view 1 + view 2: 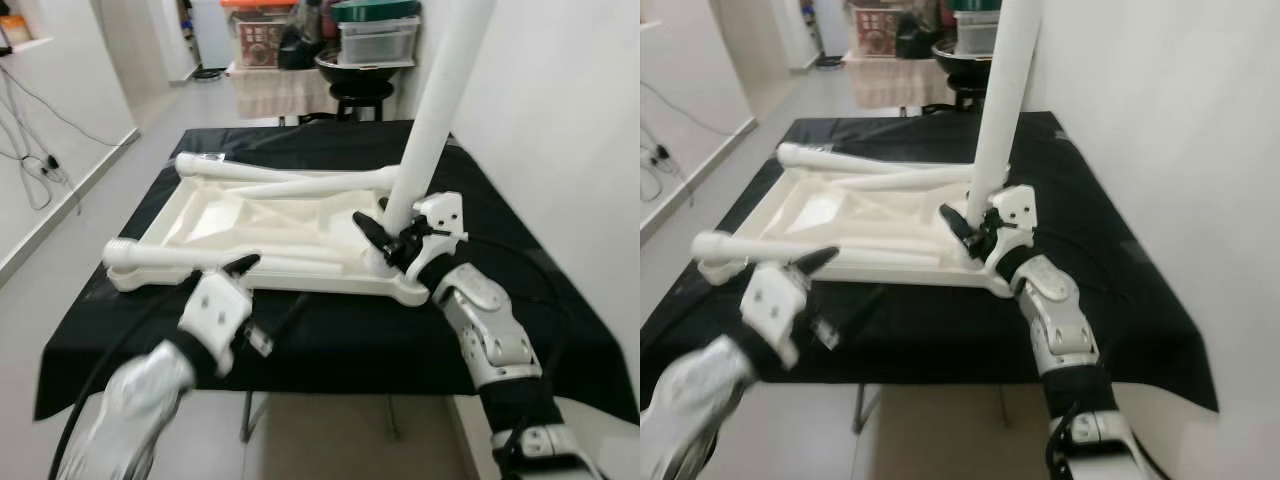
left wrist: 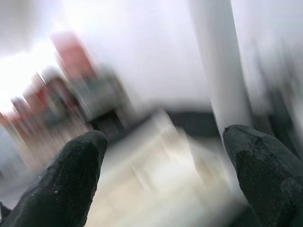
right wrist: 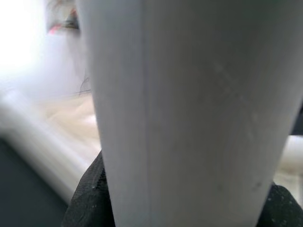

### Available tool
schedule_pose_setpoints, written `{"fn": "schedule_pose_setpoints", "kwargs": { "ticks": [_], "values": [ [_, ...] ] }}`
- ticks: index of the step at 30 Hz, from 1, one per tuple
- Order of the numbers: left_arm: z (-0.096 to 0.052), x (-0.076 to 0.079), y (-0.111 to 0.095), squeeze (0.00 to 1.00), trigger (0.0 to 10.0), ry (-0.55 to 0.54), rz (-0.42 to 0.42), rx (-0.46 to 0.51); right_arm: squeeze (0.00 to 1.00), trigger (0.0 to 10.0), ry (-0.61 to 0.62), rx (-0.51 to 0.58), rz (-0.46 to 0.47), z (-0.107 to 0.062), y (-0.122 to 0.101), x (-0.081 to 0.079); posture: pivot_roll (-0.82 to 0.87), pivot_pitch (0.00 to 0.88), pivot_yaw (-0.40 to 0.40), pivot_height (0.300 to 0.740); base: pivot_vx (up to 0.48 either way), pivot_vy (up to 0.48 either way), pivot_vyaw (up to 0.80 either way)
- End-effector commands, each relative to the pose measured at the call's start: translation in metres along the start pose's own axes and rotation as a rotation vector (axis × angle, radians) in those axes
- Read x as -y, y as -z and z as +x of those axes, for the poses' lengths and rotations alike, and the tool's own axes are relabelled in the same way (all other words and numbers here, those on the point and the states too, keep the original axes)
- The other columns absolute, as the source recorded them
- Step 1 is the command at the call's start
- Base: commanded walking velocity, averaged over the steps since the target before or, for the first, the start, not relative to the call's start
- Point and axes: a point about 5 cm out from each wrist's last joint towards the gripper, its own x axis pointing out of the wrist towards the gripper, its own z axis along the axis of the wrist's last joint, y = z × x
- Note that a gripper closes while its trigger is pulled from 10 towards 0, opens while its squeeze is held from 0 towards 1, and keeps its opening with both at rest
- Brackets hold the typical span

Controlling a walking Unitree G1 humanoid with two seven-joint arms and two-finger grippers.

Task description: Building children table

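A white children's table top [image 1: 250,215] lies upside down on a black-covered table [image 1: 330,330]. One white leg [image 1: 440,90] is held upright, slightly tilted, above its near right corner. My right gripper [image 1: 390,238] is shut on this leg near its base, and in the right wrist view the leg [image 3: 189,104] sits between the black fingertips [image 3: 87,201]. Another leg [image 1: 170,255] lies along the near left edge, and two more [image 1: 290,180] lie across the far side. My left gripper [image 1: 225,272] hovers open just in front of the near lying leg, fingers [image 2: 71,175] wide apart.
A white wall [image 1: 560,150] runs close along the table's right side. At the back stand a black stool [image 1: 362,95] and stacked storage boxes [image 1: 375,40]. Cables [image 1: 30,160] hang on the left wall, with open floor [image 1: 60,290] to the table's left.
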Motion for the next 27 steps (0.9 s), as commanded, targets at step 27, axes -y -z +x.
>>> {"fn": "schedule_pose_setpoints", "kwargs": {
  "ticks": [27],
  "values": [
    [0.039,-0.009,0.000,0.00,10.0,0.010,-0.397,0.091,0.00,10.0,-0.302,0.094,-0.107,0.007,-0.003,-0.061,0.02,0.000,0.005,0.740,0.000,0.000,0.00]
  ]
}}
